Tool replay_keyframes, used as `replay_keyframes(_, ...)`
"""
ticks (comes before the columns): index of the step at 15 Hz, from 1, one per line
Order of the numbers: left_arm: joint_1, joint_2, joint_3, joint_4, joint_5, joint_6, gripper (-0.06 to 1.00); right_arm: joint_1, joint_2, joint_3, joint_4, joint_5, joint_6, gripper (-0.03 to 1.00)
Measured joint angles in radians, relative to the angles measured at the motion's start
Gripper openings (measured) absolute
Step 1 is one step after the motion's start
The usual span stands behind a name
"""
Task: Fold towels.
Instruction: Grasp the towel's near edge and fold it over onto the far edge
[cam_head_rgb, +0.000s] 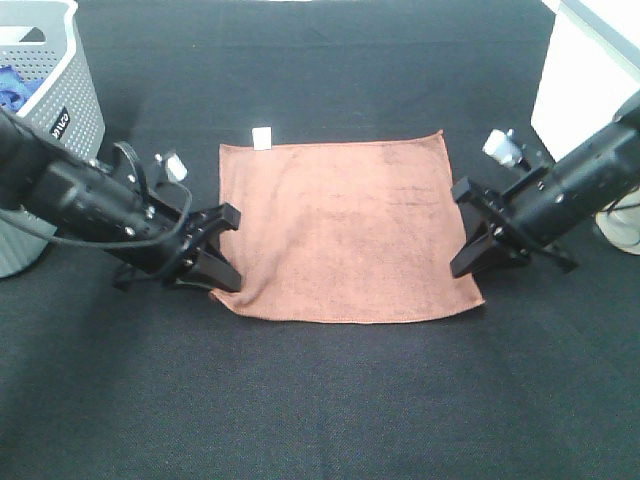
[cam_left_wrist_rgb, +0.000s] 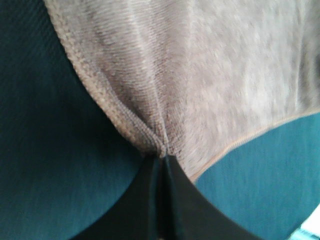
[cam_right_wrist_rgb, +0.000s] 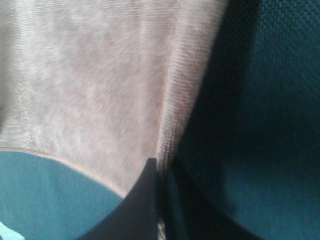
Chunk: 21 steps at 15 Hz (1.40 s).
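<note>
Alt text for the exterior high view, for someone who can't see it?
A terracotta towel lies flat on a black table, pinched at its side edges by the left end effector and the right end effector. A grey basket stands far left.

You will find the towel (cam_head_rgb: 345, 230) lying flat at the middle of the table (cam_head_rgb: 320, 400), with its tag (cam_head_rgb: 262, 138) on the far edge, toward the left. The left gripper (cam_head_rgb: 225, 250) sits at the towel's left edge and the right gripper (cam_head_rgb: 462, 232) at its right edge. The basket (cam_head_rgb: 55, 90) stands at the far left.
</note>
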Motion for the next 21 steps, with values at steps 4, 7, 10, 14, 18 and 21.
replay_keyframes(4, -0.003, -0.116, 0.071, 0.233, 0.053, -0.222, 0.00, 0.000, -0.095, 0.067, -0.069, 0.036, 0.061, 0.00)
replay_keyframes(7, -0.003, -0.215, 0.240, 0.243, 0.054, -0.242, 0.00, 0.001, -0.157, 0.188, -0.071, 0.045, 0.063, 0.00)
replay_keyframes(10, -0.003, -0.264, 0.266, 0.236, -0.027, -0.214, 0.00, 0.001, -0.180, 0.169, -0.056, 0.050, 0.049, 0.00)
replay_keyframes(14, -0.003, -0.272, 0.175, 0.229, -0.191, -0.200, 0.00, 0.001, -0.139, -0.026, -0.010, 0.032, 0.018, 0.00)
replay_keyframes(18, -0.003, -0.233, 0.079, 0.228, -0.288, -0.197, 0.00, 0.001, -0.001, -0.263, -0.008, 0.038, 0.015, 0.00)
replay_keyframes(21, -0.003, -0.116, -0.073, 0.275, -0.326, -0.196, 0.00, 0.001, 0.121, -0.441, -0.009, 0.043, 0.030, 0.00)
